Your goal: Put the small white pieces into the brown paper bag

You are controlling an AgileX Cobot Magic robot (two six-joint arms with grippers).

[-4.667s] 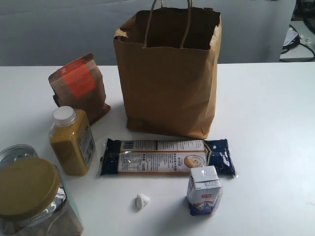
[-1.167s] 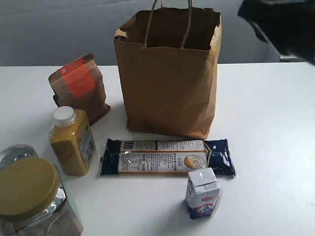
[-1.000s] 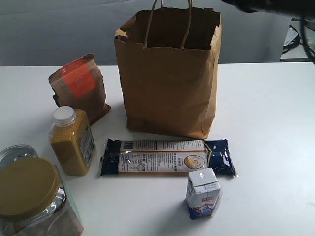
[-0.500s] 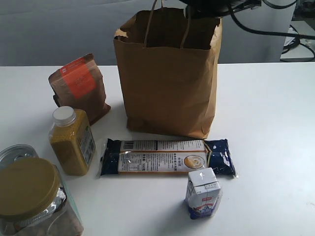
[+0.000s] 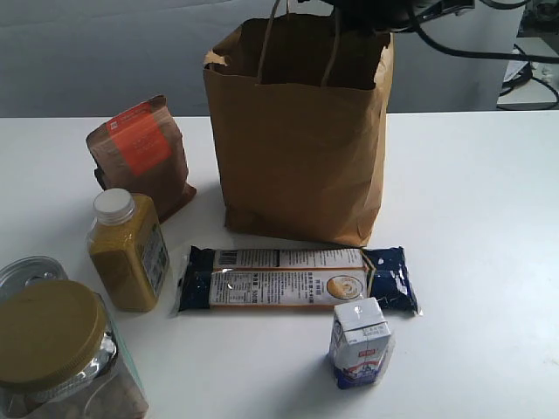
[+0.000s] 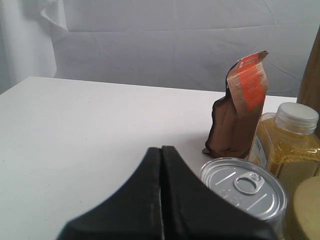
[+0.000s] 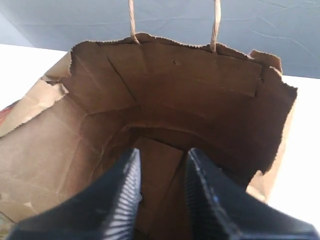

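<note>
The tall brown paper bag [image 5: 297,148] stands open at the back middle of the white table. My right gripper [image 5: 367,10] hangs just over its mouth at the top edge of the exterior view. Seen from the right wrist, the right gripper [image 7: 162,155] is open and points down into the bag [image 7: 165,75], with nothing held between its fingers. A tiny white speck [image 7: 140,195] shows inside the bag beside one finger; I cannot tell whether it is a small white piece. No white pieces lie on the table. My left gripper [image 6: 161,149] is shut and empty, low over the table's left side.
A blue biscuit pack [image 5: 297,279] lies in front of the bag, a small white-and-blue carton [image 5: 359,342] nearer still. At left stand a brown pouch with orange label [image 5: 140,153], a jar of yellow grains [image 5: 127,253], a ring-pull can [image 6: 242,185] and a gold-lidded jar [image 5: 48,336].
The white lump that lay left of the carton is gone from the table. The right arm came in from the upper right and now sits over the bag's mouth.
</note>
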